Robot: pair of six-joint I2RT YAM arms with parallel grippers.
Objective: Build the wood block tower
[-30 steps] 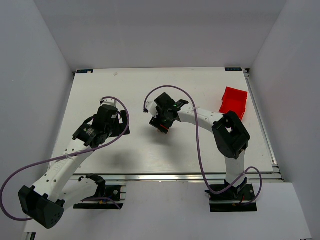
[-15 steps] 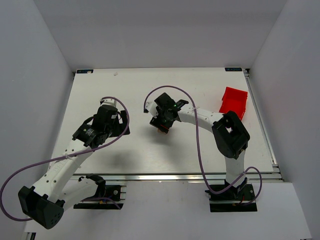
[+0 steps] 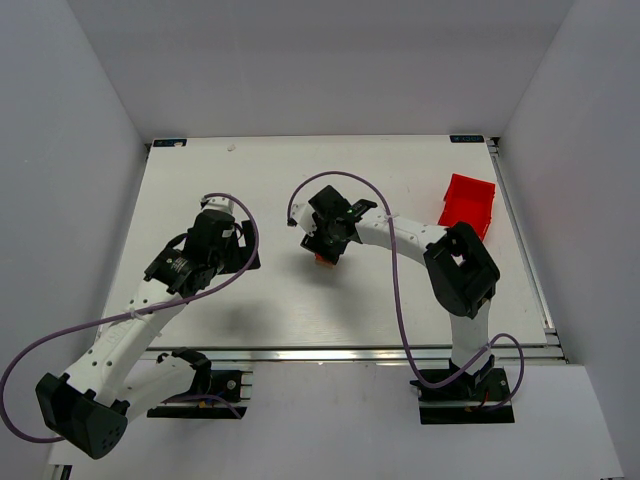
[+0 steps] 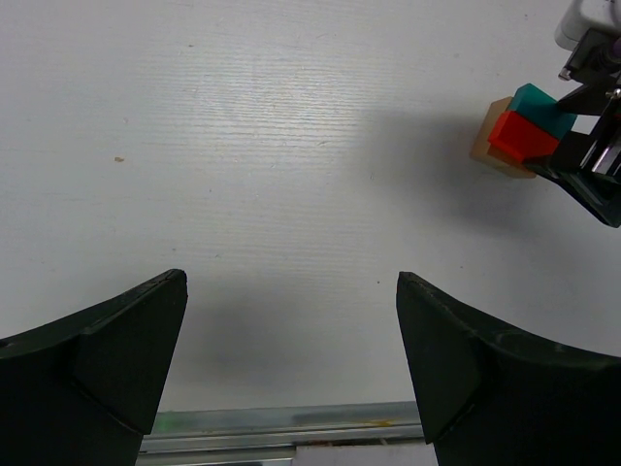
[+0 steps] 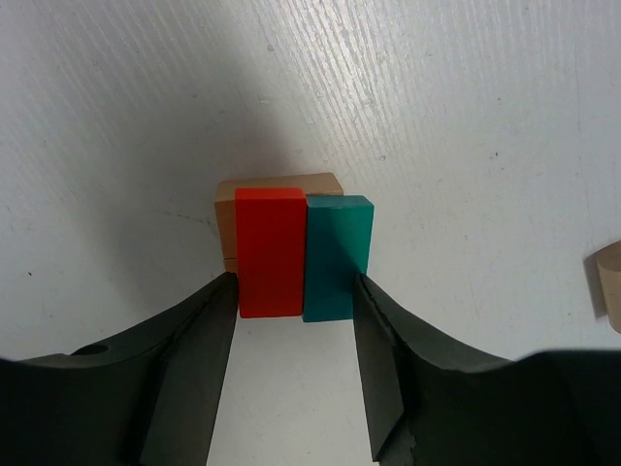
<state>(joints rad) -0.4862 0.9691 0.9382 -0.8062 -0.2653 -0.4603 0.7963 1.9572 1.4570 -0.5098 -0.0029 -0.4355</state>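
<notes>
Tower notes, mid-table.

- The wood block tower [image 5: 291, 248] stands on the table [image 4: 291, 146] near its middle, well apart from the red bin [image 3: 467, 203] at the far right.
- Make-up, from my right wrist view: a tan cube [image 5: 281, 183] at the bottom, with a red block [image 5: 270, 252] and a teal piece [image 5: 335, 254] lying side by side on it, long faces touching. Both overhang the cube toward me.
- My right tool [image 5: 293, 282] is straddling that upper pair. One finger is against the red outer face and the other against the teal. I cannot tell whether they are pressing yet or only flanking.
- My left tool [image 4: 291, 282] hangs with its fingers spread wide and nothing between them. The tower is off to its far right.
- A tan bit of wood [image 5: 609, 282] shows at the right edge of the right wrist view. Too little of it is visible to name.

Handling, my judgement:
- The pieces look small, light and stiff, so a squeeze won't hurt them.
- The painted faces look smooth, so they may slide on each other and on the cube.
- Nothing appears to join them. A one-sided nudge would probably skew the pair or push it off the cube.
- The best hold looks like the two outer long faces, pinched evenly so red and teal lock together, centred along their length.
- The cube would likely stay behind on a lift.
</notes>
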